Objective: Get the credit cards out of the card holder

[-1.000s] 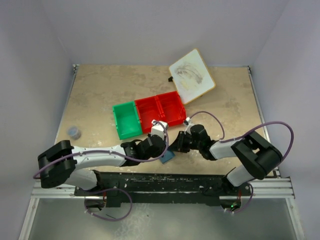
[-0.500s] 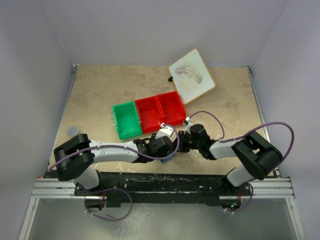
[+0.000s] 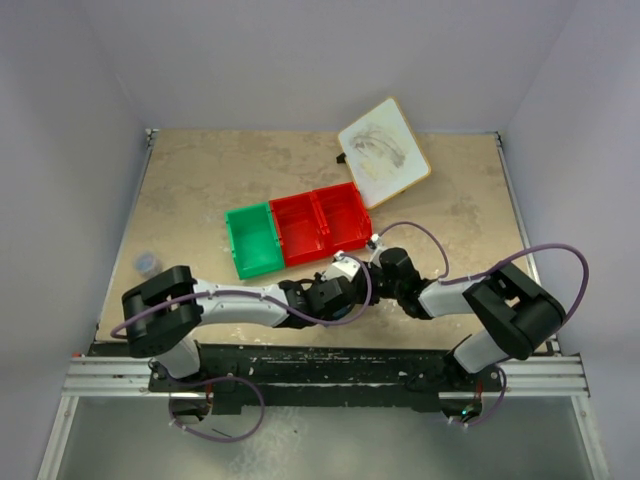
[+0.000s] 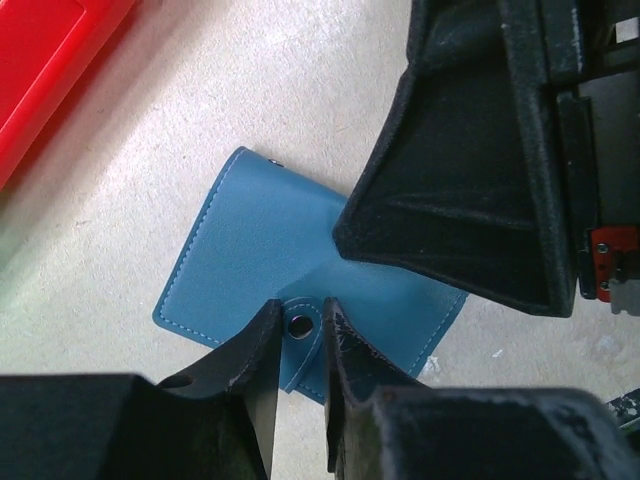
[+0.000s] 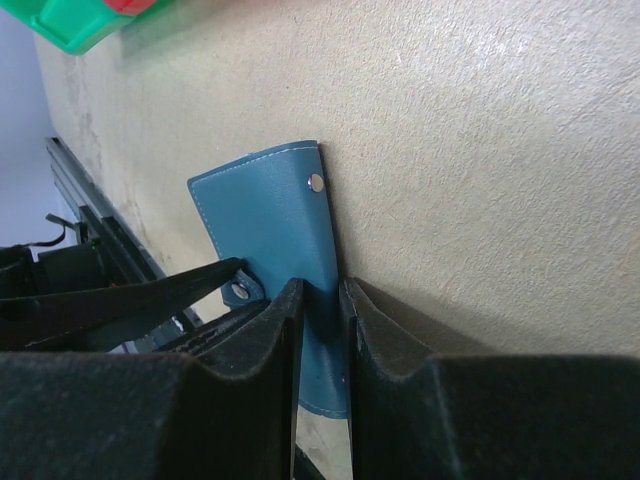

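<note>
Plainly, the card holder (image 4: pixel 260 250) is a small flat wallet of smooth blue leather with its outer side showing. It has pale stitching along its edges, a metal stud near one corner and a short snap tab (image 4: pixel 298 322) sticking out, unfastened. It lies on the speckled beige table (image 4: pixel 150 180) just ahead of the left claw (image 4: pixel 300 345). That claw's two fingers stand close together, with the snap tab pinched between their tips. The right claw (image 5: pixel 320 330) meets the wallet from the opposite side, its fingers nearly together and clamped on the edge of one blue panel. A red bin (image 4: pixel 50 60) sits beyond the left claw, off to its left and apart from the wallet.
</note>
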Controlling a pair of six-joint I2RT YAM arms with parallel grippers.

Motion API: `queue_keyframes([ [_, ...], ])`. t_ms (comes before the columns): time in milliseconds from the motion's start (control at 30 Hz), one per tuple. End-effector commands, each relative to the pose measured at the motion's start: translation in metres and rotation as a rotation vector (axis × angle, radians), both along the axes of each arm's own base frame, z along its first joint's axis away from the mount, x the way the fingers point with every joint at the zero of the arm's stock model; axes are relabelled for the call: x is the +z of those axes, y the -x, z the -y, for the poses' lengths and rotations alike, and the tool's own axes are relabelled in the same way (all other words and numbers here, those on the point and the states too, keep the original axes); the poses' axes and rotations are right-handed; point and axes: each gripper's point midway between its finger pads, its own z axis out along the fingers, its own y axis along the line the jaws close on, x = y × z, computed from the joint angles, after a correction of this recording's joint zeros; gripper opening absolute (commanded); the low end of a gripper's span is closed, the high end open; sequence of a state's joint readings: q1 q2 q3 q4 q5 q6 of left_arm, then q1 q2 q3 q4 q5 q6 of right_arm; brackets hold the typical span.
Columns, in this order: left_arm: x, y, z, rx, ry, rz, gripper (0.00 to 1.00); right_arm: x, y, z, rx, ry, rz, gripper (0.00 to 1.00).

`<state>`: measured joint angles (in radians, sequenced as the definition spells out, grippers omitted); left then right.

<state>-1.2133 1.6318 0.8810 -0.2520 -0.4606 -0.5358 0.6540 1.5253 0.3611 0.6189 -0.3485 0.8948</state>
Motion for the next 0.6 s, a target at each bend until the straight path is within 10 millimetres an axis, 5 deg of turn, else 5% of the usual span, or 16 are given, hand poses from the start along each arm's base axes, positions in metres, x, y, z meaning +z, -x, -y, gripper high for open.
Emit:
queue_keyframes([
  [0, -0.037, 0.02, -0.02, -0.01, -0.057, -0.096, 0.1, -0.047, 0.019, 0.035, -0.041, 0.208, -0.103, 0.24],
  [67, -0.038, 0.022, -0.023, -0.012, -0.063, -0.1, 0.0, -0.047, 0.019, 0.036, -0.042, 0.211, -0.101, 0.24],
  [300, -0.012, 0.023, -0.01, -0.041, 0.1, -0.063, 0.0, -0.052, 0.02, 0.038, -0.054, 0.226, -0.12, 0.24],
  [567, 0.013, 0.046, 0.006, -0.168, 0.314, -0.102, 0.0, -0.06, 0.02, 0.043, -0.088, 0.259, -0.151, 0.24],
])
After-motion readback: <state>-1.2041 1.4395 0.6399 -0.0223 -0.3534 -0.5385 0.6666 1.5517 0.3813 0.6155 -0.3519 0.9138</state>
